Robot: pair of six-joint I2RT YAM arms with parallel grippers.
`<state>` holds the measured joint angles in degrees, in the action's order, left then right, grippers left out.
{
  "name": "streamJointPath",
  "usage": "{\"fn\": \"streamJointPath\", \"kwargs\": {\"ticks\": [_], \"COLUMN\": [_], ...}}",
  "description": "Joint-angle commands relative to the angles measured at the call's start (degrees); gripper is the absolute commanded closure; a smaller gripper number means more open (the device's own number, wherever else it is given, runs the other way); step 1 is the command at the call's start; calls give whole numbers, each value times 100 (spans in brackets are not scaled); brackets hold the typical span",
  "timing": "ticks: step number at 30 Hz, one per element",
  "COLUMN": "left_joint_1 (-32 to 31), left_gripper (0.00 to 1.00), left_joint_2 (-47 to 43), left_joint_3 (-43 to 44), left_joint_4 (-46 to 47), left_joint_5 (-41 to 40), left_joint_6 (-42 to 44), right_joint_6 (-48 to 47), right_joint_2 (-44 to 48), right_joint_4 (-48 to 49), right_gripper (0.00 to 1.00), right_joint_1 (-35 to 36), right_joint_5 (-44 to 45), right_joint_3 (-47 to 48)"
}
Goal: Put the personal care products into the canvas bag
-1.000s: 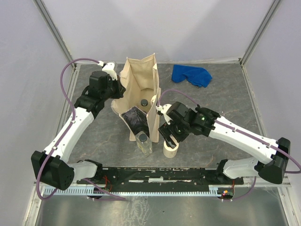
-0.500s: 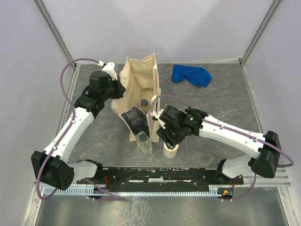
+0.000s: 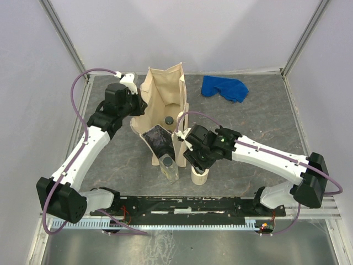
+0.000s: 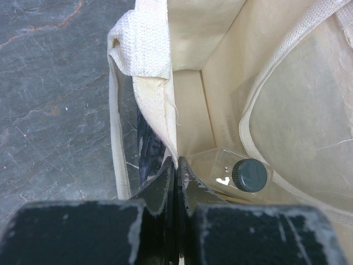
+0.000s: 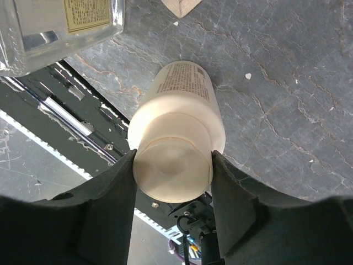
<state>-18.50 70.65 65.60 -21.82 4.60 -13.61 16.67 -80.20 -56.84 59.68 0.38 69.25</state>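
The beige canvas bag (image 3: 165, 94) stands open at the table's middle, with a black patch (image 3: 159, 141) on its near face. My left gripper (image 3: 138, 105) is shut on the bag's left rim (image 4: 149, 49), seen in the left wrist view (image 4: 177, 165). A clear bottle with a dark cap (image 4: 249, 175) lies inside the bag (image 3: 169, 119). The squat cream-coloured bottle (image 3: 199, 175) stands on the table right of the bag's foot. My right gripper (image 5: 172, 171) is down over it, with both fingers pressed against its round cap (image 5: 174, 168). Another clear bottle (image 3: 169, 167) stands just left of it.
A blue cloth (image 3: 224, 87) lies at the back right. The clear bottle with a yellow label (image 5: 60, 27) stands close to the cream one. A black rail (image 3: 187, 204) runs along the table's near edge just in front of the two bottles.
My right gripper has moved down over the cream bottle and closed on its cap. The left arm and the bag have not moved.
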Motion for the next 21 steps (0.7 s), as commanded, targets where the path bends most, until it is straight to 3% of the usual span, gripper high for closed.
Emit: {"fn": "streamJointPath", "kwargs": {"ticks": [1, 15, 16, 21], "left_joint_1": [-31, -31, -35, -31], "left_gripper": [97, 97, 97, 97], "left_joint_2": [-126, -161, -164, -157], "left_joint_3": [-38, -82, -80, -83], "left_joint_4": [-127, -138, -133, -138], "left_joint_5": [-4, 6, 7, 13], "left_joint_6": [88, 85, 90, 86], "right_joint_6": [56, 73, 74, 64], "right_joint_2": [-237, -350, -354, -370], "right_joint_4": [370, 336, 340, 272], "right_gripper": [42, 40, 43, 84], "right_joint_1": [95, 165, 169, 178], "right_joint_5": [-73, -53, -41, 28], "right_joint_3": [-221, -248, -257, -181]}}
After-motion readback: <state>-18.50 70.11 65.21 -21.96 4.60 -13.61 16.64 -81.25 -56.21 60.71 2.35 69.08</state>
